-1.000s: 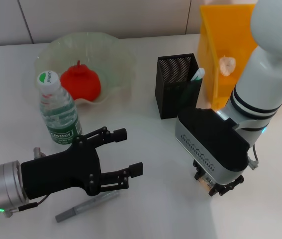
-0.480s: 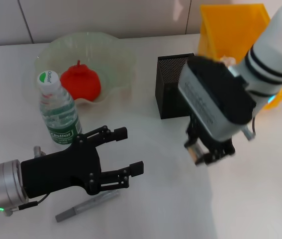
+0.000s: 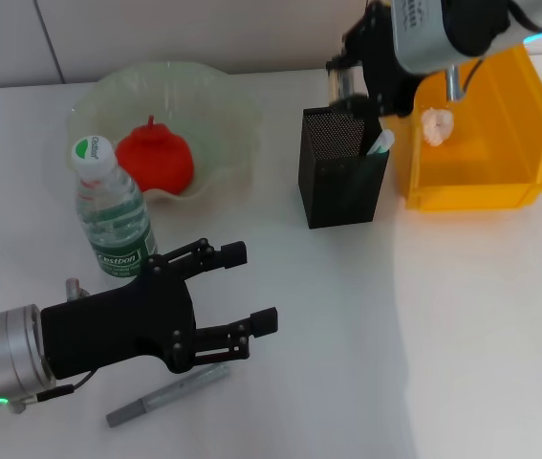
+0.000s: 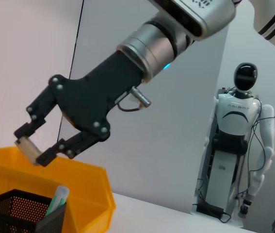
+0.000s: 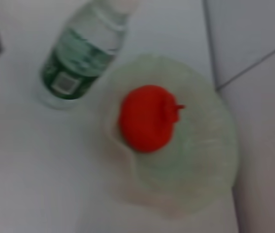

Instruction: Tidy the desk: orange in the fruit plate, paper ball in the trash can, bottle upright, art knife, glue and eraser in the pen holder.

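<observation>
Now | eraser [image 4: 29, 147] is pinched by right gripper [image 4: 34, 147] above pen holder [image 3: 339, 172] | risk: released off-centre, dropped outside | left gripper [image 3: 242, 292] parked, spread empty.

The head camera is looking forward and down over the whole surface [image 3: 500, 335], from the fruit plate [image 3: 223, 96] across to the trash can [image 3: 519, 143]. The left wrist camera is sitting low and facing across and upward, catching the pen holder [image 4: 16, 211] and trash can rim close by. The right wrist camera is pointing steeply down, closer in, sharing the orange [image 5: 147, 116] and bottle [image 5: 84, 48] with the head view.
</observation>
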`<act>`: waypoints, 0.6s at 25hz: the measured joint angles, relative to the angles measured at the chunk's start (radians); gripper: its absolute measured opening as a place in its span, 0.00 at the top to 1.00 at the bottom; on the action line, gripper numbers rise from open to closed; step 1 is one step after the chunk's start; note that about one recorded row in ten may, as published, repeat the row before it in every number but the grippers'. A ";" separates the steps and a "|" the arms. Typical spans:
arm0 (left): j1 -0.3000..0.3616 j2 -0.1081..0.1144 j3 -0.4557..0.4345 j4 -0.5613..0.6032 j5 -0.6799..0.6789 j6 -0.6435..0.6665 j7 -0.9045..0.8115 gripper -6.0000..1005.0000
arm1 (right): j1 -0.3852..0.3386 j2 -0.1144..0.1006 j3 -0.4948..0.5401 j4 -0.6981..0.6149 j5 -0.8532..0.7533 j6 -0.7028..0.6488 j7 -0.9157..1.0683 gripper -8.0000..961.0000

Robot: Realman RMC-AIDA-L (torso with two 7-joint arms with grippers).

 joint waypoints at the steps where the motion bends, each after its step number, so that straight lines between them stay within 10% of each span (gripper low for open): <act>1: 0.000 0.000 0.000 0.000 0.000 0.000 0.000 0.14 | 0.000 0.000 0.000 0.000 0.000 0.000 0.000 0.55; 15: -0.002 0.002 -0.002 0.002 -0.003 0.015 -0.004 0.14 | 0.005 0.000 -0.030 0.135 -0.017 0.049 0.024 0.52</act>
